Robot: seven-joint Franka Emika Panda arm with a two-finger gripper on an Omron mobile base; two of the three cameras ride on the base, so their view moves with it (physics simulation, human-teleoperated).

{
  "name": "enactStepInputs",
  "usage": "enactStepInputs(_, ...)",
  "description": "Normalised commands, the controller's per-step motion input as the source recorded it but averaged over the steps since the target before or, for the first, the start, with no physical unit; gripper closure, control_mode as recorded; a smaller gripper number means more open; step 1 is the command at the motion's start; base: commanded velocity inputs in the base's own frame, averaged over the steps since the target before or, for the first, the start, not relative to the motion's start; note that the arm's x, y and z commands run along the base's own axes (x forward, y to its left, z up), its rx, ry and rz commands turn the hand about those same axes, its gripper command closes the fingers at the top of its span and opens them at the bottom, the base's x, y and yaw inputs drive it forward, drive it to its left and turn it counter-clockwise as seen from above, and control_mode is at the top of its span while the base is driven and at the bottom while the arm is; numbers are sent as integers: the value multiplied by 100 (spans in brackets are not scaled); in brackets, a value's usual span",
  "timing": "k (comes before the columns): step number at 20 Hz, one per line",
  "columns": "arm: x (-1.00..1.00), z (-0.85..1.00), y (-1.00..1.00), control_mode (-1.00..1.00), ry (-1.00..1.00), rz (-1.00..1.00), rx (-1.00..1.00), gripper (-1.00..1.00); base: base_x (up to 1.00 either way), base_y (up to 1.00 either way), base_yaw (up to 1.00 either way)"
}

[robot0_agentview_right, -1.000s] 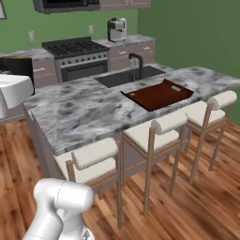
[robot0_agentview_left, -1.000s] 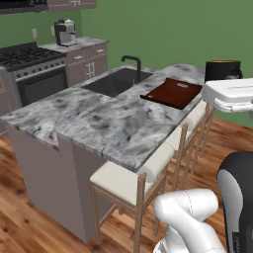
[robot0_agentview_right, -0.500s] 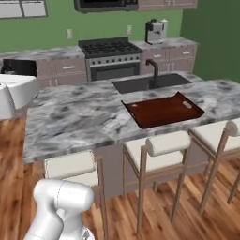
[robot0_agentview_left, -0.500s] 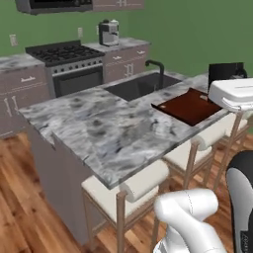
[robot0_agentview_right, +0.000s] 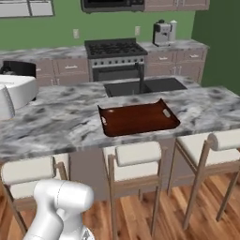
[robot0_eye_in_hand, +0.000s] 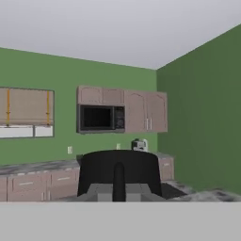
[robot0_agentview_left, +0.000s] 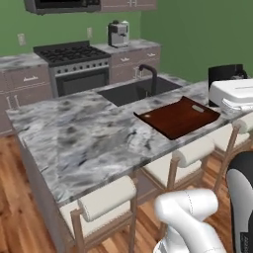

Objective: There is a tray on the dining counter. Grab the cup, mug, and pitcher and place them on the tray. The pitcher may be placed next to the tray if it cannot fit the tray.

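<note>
The arm's white base link (robot0_agentview_left: 185, 212) rises in the near foreground, on the stool side of the counter (robot0_agentview_left: 84, 133). Its upper part reaches up and forward, so the white hand (robot0_agentview_left: 232, 94) hangs in the air above the counter's right end in the left base view, and at the left edge (robot0_agentview_right: 16, 91) in the right base view. The hand is held roughly level and looks across the kitchen toward the far wall with its microwave (robot0_eye_in_hand: 101, 117) and wall cabinets.

The end effector (robot0_eye_in_hand: 118, 190) is clenched on the mug (robot0_eye_in_hand: 117, 164). In the hand view the black mug sits straight in front of the camera, upright, with its handle turned toward the hand and running down between the fingertips. From the base cameras the mug (robot0_agentview_left: 225, 74) shows as a black shape just beyond the white hand, clear of the counter top (robot0_agentview_right: 18, 69).

The tray (robot0_agentview_left: 178, 118) lies flat on the counter near its front edge, just in front of the black sink (robot0_agentview_left: 133, 91) and faucet (robot0_agentview_left: 149, 74), with nothing on it. In the right base view the tray (robot0_agentview_right: 138, 119) is right of the hand and well apart from it. Pale stools (robot0_agentview_right: 133, 154) stand along the near side of the counter. Against the far wall are a stove (robot0_agentview_right: 115, 47) and a coffee machine (robot0_agentview_right: 161, 33).
</note>
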Motion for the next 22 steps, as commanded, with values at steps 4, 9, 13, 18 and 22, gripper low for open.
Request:
enactStepInputs(4,0,0,0,100,0,0,0,100,31,-81,17)
enactStepInputs(9,0,0,0,100,0,0,0,100,47,-88,29)
enactStepInputs(13,0,0,0,100,0,0,0,100,31,-64,26)
enactStepInputs(18,0,0,0,100,0,0,0,100,14,-17,6)
enactStepInputs(22,0,0,0,100,0,0,0,100,14,-10,2)
